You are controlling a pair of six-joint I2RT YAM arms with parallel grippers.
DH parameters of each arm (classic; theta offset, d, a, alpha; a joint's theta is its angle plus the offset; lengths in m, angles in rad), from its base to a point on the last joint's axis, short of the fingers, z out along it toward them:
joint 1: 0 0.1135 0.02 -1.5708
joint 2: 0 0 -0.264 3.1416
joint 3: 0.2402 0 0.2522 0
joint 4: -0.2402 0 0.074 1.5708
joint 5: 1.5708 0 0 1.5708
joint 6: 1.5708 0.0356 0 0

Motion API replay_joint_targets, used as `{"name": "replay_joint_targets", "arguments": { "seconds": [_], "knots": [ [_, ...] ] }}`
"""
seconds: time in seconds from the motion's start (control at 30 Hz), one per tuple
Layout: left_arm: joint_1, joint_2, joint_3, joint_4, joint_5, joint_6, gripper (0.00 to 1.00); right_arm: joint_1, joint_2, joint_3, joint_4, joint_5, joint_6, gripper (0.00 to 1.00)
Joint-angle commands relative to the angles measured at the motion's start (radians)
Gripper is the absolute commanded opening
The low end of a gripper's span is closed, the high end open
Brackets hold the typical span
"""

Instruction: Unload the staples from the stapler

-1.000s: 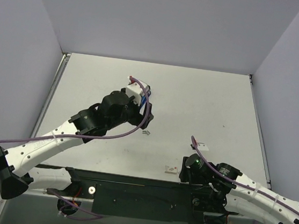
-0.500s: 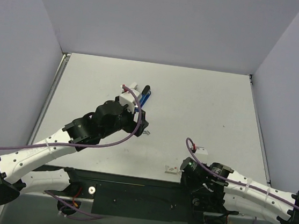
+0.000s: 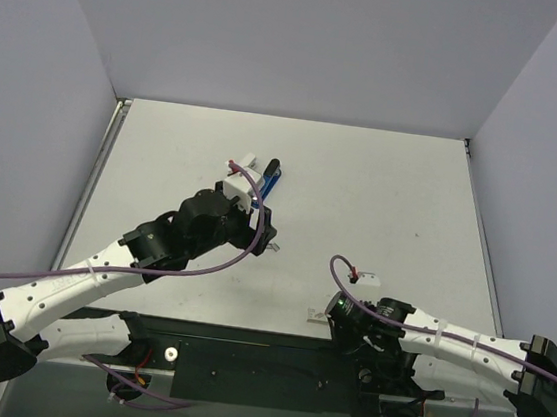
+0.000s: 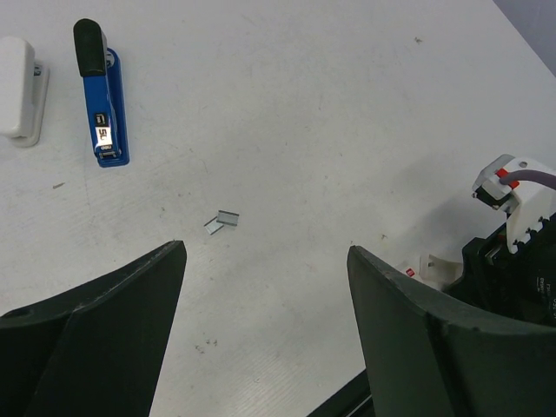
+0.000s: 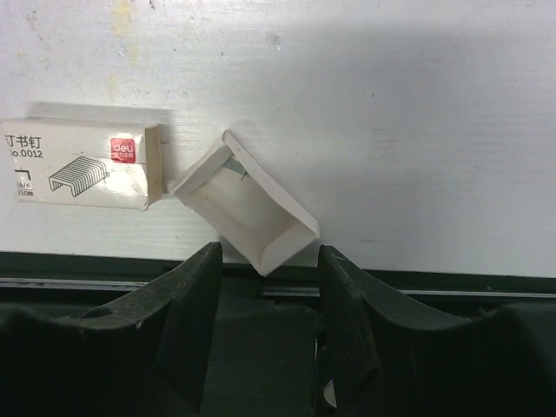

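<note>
A blue stapler (image 3: 272, 180) with a black tip lies shut on the table; it also shows in the left wrist view (image 4: 102, 104). A few small silvery staples (image 4: 222, 221) lie loose on the table nearer than it, and also show in the top view (image 3: 272, 247). My left gripper (image 4: 265, 252) is open and empty, above the table just left of the staples. My right gripper (image 5: 268, 256) is open at the table's near edge, with a corner of a white cardboard tray (image 5: 248, 208) between its fingertips.
A white stapler (image 4: 19, 87) lies left of the blue one. A staple box sleeve (image 5: 82, 165) lies beside the open tray, by the near edge in the top view (image 3: 319, 316). A black rail (image 3: 242, 350) runs along the near edge.
My left gripper drew back toward the near side, uncovering the blue and white staplers on the table. My right arm turned a little, staying at the staple box at the near edge.
</note>
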Motion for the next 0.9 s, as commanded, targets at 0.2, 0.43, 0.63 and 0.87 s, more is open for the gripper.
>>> {"name": "replay_joint_targets", "arguments": {
  "seconds": [0.2,0.43,0.63,0.87],
  "knots": [
    [0.001,0.019,0.007,0.053,-0.025,0.016,0.85,0.003,0.079,0.018,0.048,0.07,0.005,0.36],
    [0.001,0.03,0.005,0.053,-0.02,0.016,0.85,-0.071,0.104,0.016,0.092,0.1,-0.047,0.31],
    [0.001,0.029,0.003,0.046,-0.02,0.018,0.85,-0.208,0.131,0.018,0.189,0.041,-0.193,0.3],
    [0.001,0.021,-0.007,0.046,-0.019,0.016,0.85,-0.259,0.309,0.116,0.275,0.019,-0.349,0.31]
  ]
}}
